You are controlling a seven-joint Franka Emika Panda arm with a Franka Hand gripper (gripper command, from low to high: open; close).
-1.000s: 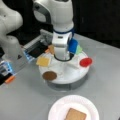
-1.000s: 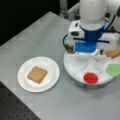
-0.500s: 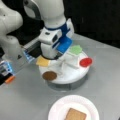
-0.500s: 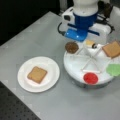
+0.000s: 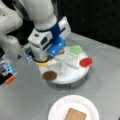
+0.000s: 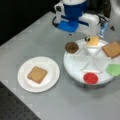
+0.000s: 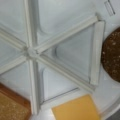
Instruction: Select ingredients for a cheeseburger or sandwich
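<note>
While only one tan bread slice (image 6: pixel 37 74) lies on the white paper plate (image 6: pixel 51 65), well clear of the gripper (image 5: pixel 47 58) and nearer the front, the sandwich has, as I judge it, barely begun. Further back stands the divided white tray (image 6: pixel 75 72), and the gripper hangs over its far rim. Closest beneath it sits the yellow cheese slice (image 6: pixel 92 41); just to one side rests the round brown patty (image 6: pixel 72 47), to the other the second bread slice (image 6: pixel 112 49). All three are unstacked. A red disc (image 6: pixel 90 78) and a green piece (image 6: pixel 114 69), perhaps lettuce, lie on the tray's near side. The fingers are fully open.
</note>
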